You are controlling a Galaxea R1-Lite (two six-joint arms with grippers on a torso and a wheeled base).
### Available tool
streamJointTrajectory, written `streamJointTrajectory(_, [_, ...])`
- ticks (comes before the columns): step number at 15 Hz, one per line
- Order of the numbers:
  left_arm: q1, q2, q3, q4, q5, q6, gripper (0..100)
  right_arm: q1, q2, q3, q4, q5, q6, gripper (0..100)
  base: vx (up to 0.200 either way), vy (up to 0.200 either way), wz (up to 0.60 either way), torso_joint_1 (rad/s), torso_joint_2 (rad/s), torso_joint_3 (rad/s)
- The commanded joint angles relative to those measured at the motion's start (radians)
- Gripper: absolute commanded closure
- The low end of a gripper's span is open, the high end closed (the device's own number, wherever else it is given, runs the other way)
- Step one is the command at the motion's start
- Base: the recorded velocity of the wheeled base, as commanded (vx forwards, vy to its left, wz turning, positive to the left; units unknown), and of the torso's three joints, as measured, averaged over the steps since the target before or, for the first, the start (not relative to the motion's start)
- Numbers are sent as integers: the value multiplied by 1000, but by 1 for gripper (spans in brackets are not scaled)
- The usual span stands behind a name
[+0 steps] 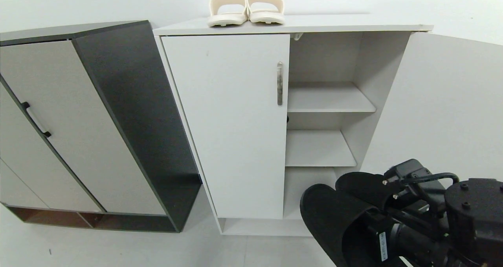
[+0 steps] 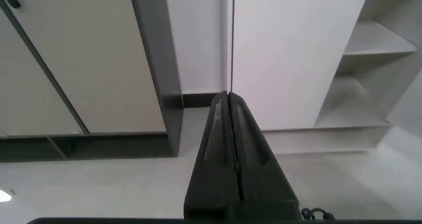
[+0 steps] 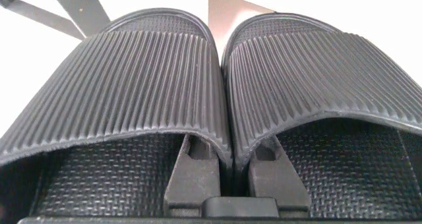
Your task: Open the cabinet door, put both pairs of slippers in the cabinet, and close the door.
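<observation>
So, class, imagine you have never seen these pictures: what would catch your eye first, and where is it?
First, the pair of black ribbed rubber slippers, low at the front on the robot's right, pinched together by the right gripper. Next, the pair of cream slide slippers side by side on top of the white wooden cabinet, whose right half stands open, showing white shelves.

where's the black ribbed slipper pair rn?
Clamped in the right gripper at the head view's lower right, the black ribbed rubber slippers sit low before the open right bay of the white cabinet.
</observation>
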Motion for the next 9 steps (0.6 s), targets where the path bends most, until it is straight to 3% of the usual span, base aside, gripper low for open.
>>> streamJointTrajectory(1, [0,-2,1,0,2,-28,100,2,4,12,-7,1,1,100,0,0,0,0,0,0])
streamJointTrajectory(9, [0,-2,1,0,0,-31,100,2,44,15,-66,1,0,100,0,0,0,0,0,0])
